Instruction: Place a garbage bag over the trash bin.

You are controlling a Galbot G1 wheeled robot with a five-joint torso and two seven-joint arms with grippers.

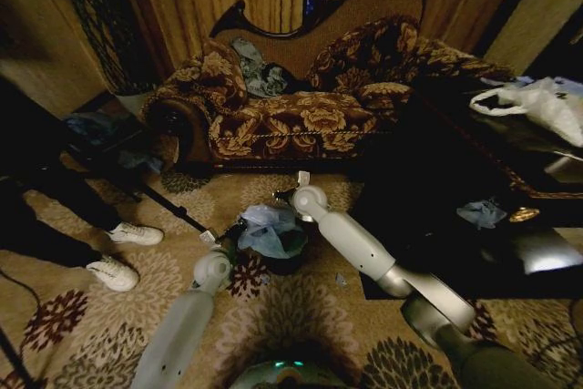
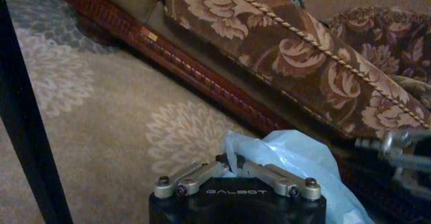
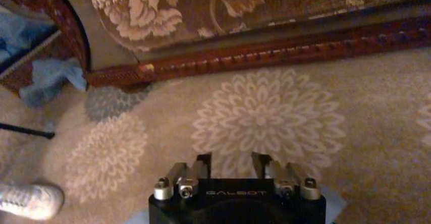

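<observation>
The trash bin [image 1: 284,263] is a small black cylinder standing on the patterned carpet in front of the sofa. The garbage bag [image 1: 266,228], pale blue-grey film, lies bunched over its top. My left gripper [image 1: 211,240] is at the bin's left side. In the left wrist view this left gripper [image 2: 231,164] has its fingers pinched together on a fold of the garbage bag [image 2: 303,158]. My right gripper [image 1: 295,185] hangs just beyond the bin on the sofa side. In the right wrist view that gripper [image 3: 231,161] is open over bare carpet, holding nothing.
A floral sofa [image 1: 301,116] stands just behind the bin. A black table [image 1: 474,252] on the right carries a white plastic bag [image 1: 542,102] and a blue-grey scrap [image 1: 481,213]. A person's white shoes [image 1: 123,252] and a black stand leg [image 1: 173,209] are on the left.
</observation>
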